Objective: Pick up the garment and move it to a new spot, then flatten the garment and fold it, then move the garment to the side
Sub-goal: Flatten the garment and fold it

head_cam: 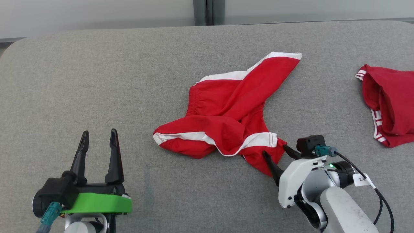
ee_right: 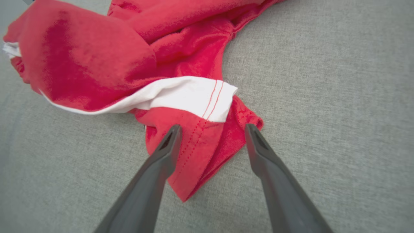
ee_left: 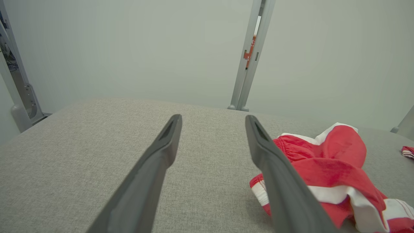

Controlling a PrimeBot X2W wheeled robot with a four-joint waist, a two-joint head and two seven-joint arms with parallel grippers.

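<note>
Grey table (head_cam: 97, 81) stretches around garment (head_cam: 226, 110); left gripper (head_cam: 99, 131) jaws open, right gripper (head_cam: 274, 149) jaws open astride its corner.

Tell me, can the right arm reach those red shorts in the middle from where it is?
Probably yes: its open fingers straddle a corner of the red shorts, with nothing else between them on the grey surface.

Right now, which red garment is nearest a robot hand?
The middle garment: the open fingers of the right hand straddle its near corner. The other garment lies apart at the far right.

Garment (head_cam: 226, 110) centred on table (head_cam: 97, 81) — second garment (head_cam: 391, 103) rightward
</note>
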